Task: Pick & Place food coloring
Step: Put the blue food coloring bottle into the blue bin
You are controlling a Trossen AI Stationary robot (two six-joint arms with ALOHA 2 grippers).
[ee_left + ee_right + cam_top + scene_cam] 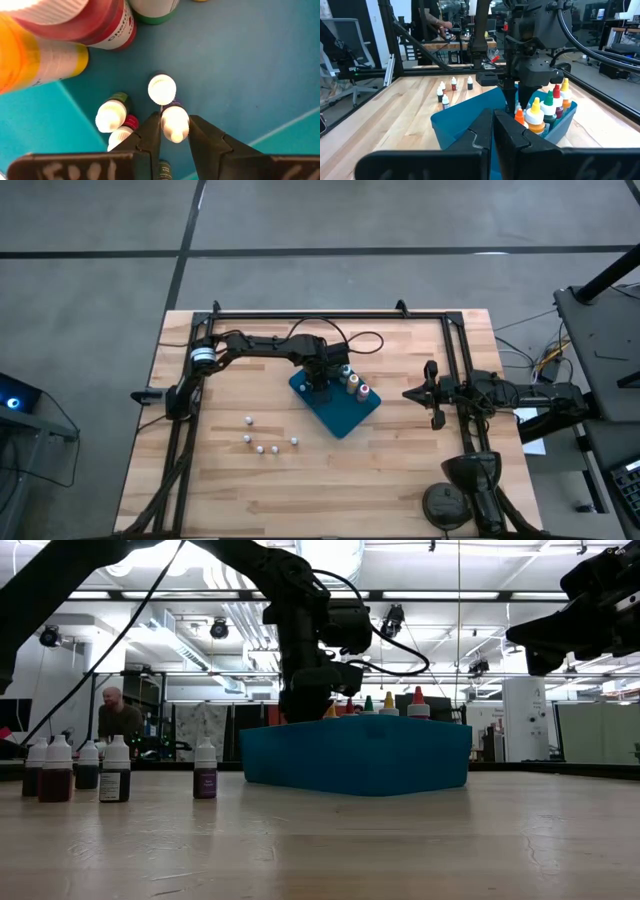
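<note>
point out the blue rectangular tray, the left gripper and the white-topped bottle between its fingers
blue rectangular tray [400, 755]: low view, near side wall
left gripper [175, 131]: left wrist view, midway between fingertips
white-topped bottle [175, 123]: left wrist view, its white cap

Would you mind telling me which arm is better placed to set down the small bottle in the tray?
The left. Its gripper is shut on a white-topped bottle directly over the blue tray. The right gripper is shut, holds nothing and waits beside the tray.

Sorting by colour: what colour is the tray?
Blue tray; clearest in the low view.
</note>
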